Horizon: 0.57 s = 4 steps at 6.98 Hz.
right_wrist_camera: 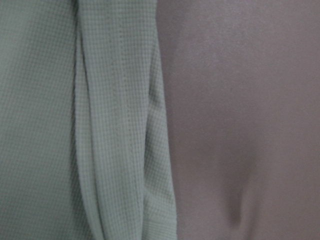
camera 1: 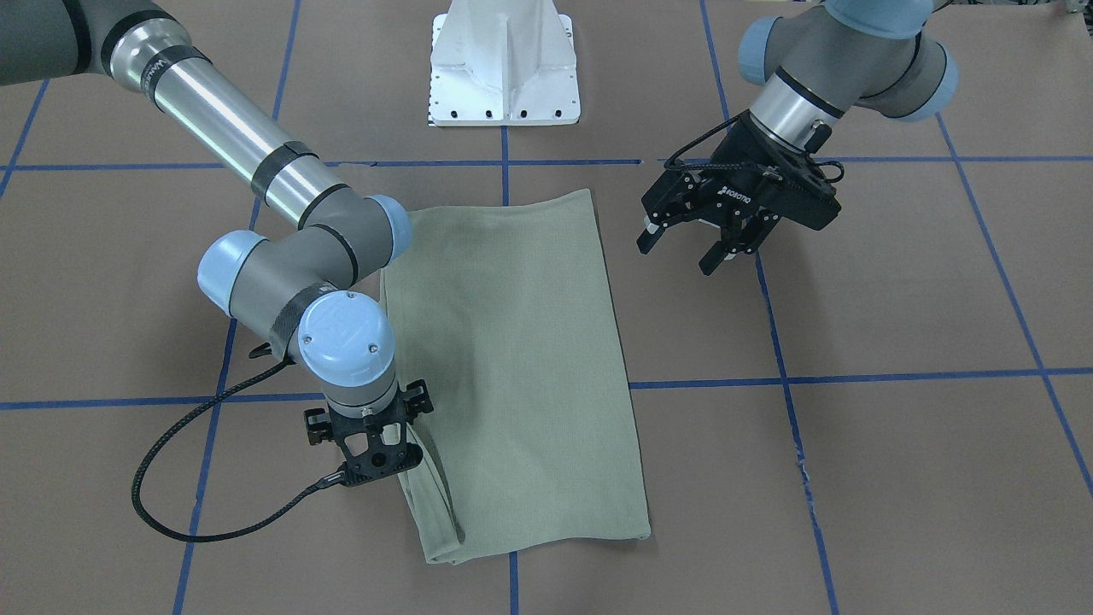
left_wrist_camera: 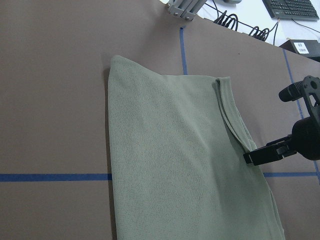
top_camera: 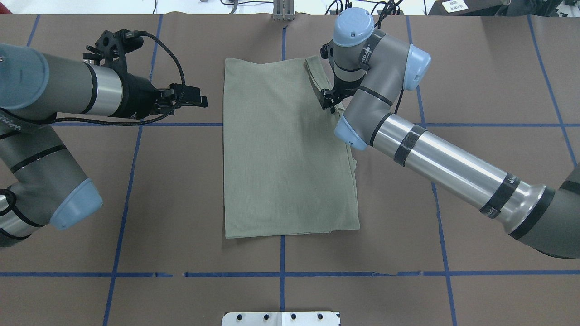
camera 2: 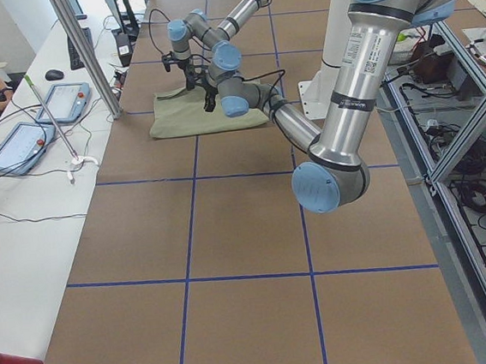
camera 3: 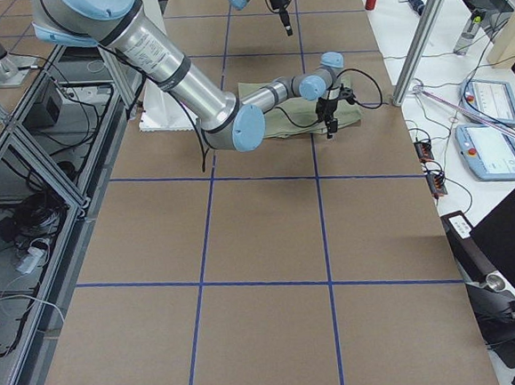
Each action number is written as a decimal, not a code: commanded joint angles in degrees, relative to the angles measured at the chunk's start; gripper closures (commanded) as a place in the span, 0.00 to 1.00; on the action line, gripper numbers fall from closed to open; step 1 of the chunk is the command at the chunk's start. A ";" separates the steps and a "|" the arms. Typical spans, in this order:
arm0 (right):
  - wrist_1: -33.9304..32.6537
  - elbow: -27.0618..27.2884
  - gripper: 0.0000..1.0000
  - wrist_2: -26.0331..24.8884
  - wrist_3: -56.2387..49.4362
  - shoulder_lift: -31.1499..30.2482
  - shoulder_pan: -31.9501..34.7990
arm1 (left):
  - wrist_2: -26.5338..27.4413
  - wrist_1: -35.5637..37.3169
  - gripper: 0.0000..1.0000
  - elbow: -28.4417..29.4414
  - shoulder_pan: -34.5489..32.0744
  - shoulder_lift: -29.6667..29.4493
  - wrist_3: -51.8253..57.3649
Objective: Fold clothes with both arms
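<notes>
**Front-facing view:** The black two-fingered left claw (camera 1: 680,250) hangs tilted above the brown paper-covered table with blue tape lines (camera 1: 897,290). Its fingers are spread wide with nothing between them. The pale sage-green knit shirt (camera 1: 521,359) lies flat in a folded oblong, apart from this claw on the side towards the other arm. The right claw (camera 1: 378,461) points straight down at the shirt's long edge, where a narrow fold of cloth rises. Its fingertips are hidden under the wrist, so I cannot tell whether it pinches the cloth. A white metal pedestal base (camera 1: 504,68) stands beyond the shirt's short end.

**Overhead view:** The left claw (top_camera: 201,100) points sideways at the shirt (top_camera: 281,154), with a strip of bare table between them. The right claw (top_camera: 329,100) sits at the opposite long edge, beside a raised band of fabric near a corner.

**Left side view:** The shirt (camera 2: 203,121) lies far down the table beneath both claws, which are too small to judge.

**Right side view:** The right claw (camera 3: 331,126) comes down at the shirt's edge.

**Left wrist view:** The shirt (left_wrist_camera: 185,165) spreads ahead of the left claw. A black finger (left_wrist_camera: 265,154) of the right claw rests at the far folded edge.

**Right wrist view:** Directly below the right claw, the shirt's doubled edge (right_wrist_camera: 115,130) lies beside bare table (right_wrist_camera: 240,115).
</notes>
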 commanded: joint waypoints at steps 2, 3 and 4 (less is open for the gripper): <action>0.00 0.00 0.00 0.08 -0.94 -1.45 1.49 | 0.00 0.00 0.00 0.03 0.08 -0.43 -0.16; 0.00 0.09 0.00 0.17 -1.12 -1.36 1.76 | 0.00 0.00 0.00 0.03 0.08 -0.44 -0.24; 0.09 0.35 0.00 0.26 -1.04 -0.84 1.85 | 0.00 0.00 0.00 0.03 0.08 -0.44 -0.16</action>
